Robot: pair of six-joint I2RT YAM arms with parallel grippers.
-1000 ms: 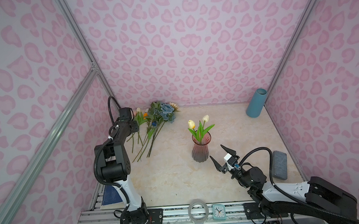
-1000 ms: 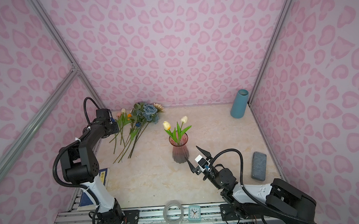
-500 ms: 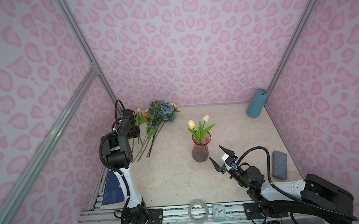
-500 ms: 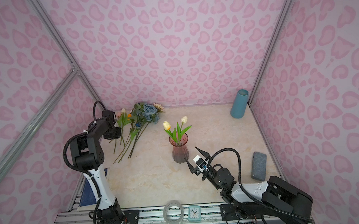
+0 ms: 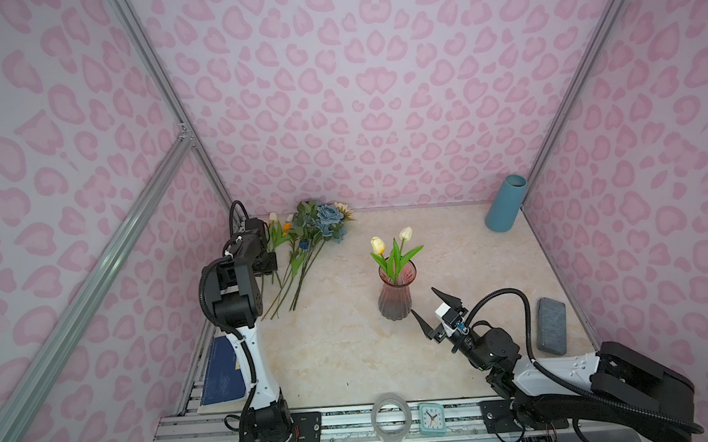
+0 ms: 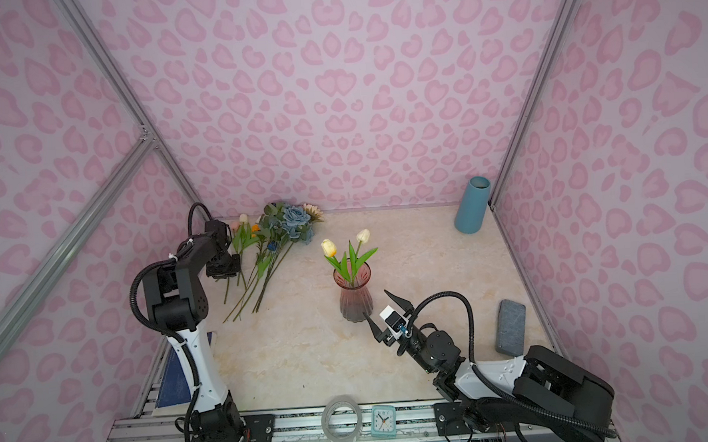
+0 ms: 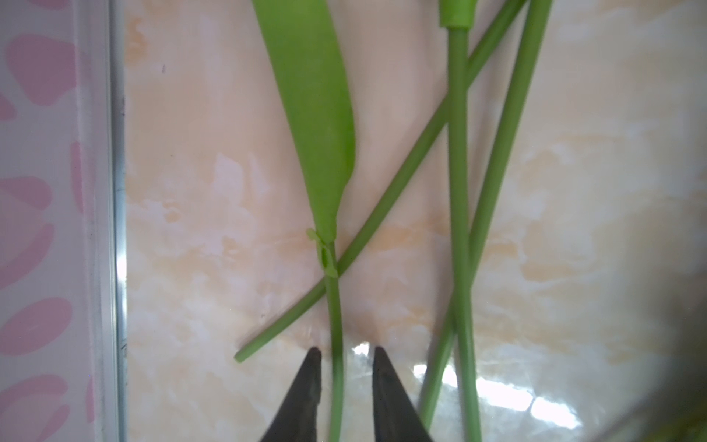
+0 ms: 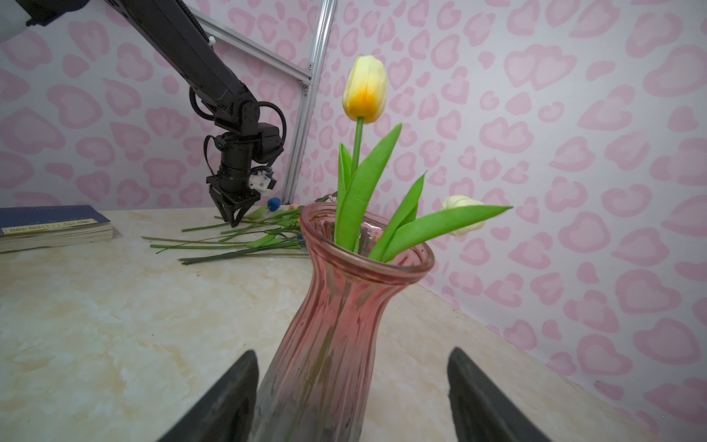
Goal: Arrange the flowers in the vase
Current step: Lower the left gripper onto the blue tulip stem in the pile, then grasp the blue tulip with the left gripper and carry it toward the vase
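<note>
Flowers (image 5: 304, 249): loose pile flat on worktop (image 5: 342, 355), far left. 2 tulips (image 5: 377, 245) already upright in pink vase (image 5: 394, 294), centre. Left hand (image 7: 344, 350) down on pile, closing, jaws narrow, straddling 1 thin stem (image 7: 333, 306), probably to pinch it clear of crossing stems. Right hand (image 5: 422, 300) released, jaws open just right of vase body, likely to steady it.
</note>
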